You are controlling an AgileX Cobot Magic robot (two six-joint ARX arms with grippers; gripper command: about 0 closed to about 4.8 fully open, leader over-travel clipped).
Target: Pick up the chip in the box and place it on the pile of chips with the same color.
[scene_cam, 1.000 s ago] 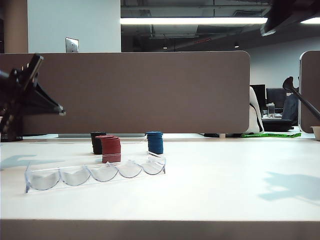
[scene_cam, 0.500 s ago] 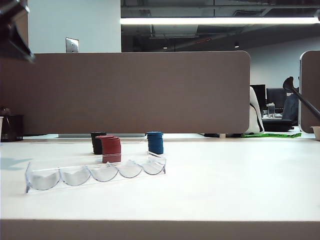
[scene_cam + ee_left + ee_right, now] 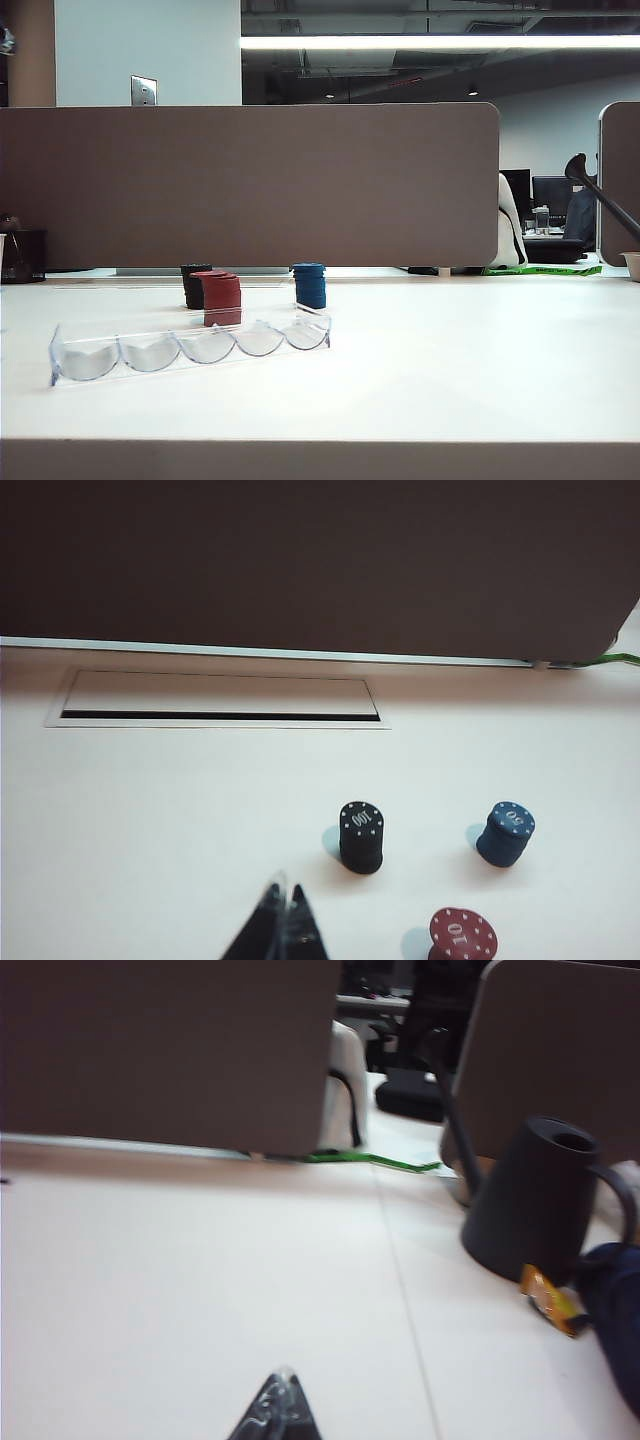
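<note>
**Dark red chip looks home; both grippers empty and clear**

Black fingertips are all I get of the left gripper [image 3: 284,920]. Its jaws are clenched on nothing, and it hangs over bare table [image 3: 450,370] on the near side of the black chip stack [image 3: 361,836], touching none of the stacks. The right gripper [image 3: 279,1400] looks the same: its tips are pressed to a single point, empty, over open table on the right. A dark jug [image 3: 535,1200] stands further out on that side, well apart from the chips. Only the left gripper's tip shows in the exterior view, at the upper left edge.

A red chip [image 3: 462,932] with a white "10" faces up just right of the left tips. I judge this to be the task's chip, lying on top of the red pile [image 3: 222,298]. The blue stack [image 3: 505,833] stands to the right of the pile, and the black stack sits just left of and behind it.

The clear plastic tray [image 3: 190,350] lies nearest me, and all five scalloped slots look empty.

By my reading the placing is done and only the checking is left. From the exterior view the pile's top layer seems nudged a little left of the chips beneath. I would keep both arms high and away from the tray's rim, and confirm that the top chip lies flat before calling it finished.
</note>
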